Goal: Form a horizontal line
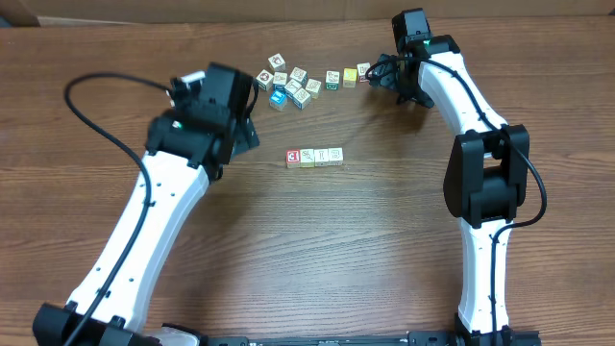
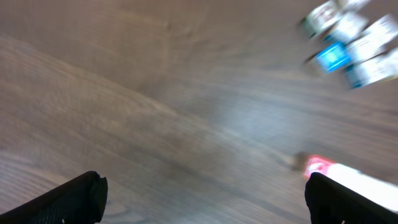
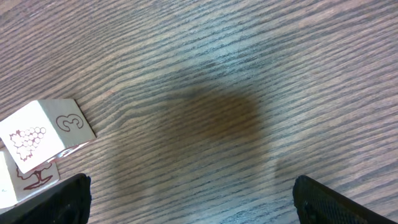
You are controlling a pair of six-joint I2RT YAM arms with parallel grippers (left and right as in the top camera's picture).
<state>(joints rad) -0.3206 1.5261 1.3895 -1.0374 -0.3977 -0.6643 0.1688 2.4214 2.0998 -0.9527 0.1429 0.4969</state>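
Note:
A straight row of cubes (image 1: 314,156) lies mid-table, a red-and-white faced cube (image 1: 293,157) at its left end and pale cream ones to its right. Its red end shows blurred in the left wrist view (image 2: 320,167). My left gripper (image 1: 248,123) is open and empty, left of and above the row; its fingers (image 2: 202,198) are wide apart over bare wood. My right gripper (image 1: 384,77) is open and empty at the back right, fingers (image 3: 189,199) apart, next to a cream cube (image 3: 40,134) marked 3.
An irregular bunch of white, yellow and blue-edged cubes (image 1: 291,85) lies at the back centre, with a few more (image 1: 346,75) trailing right toward my right gripper. The bunch shows blurred in the left wrist view (image 2: 351,43).

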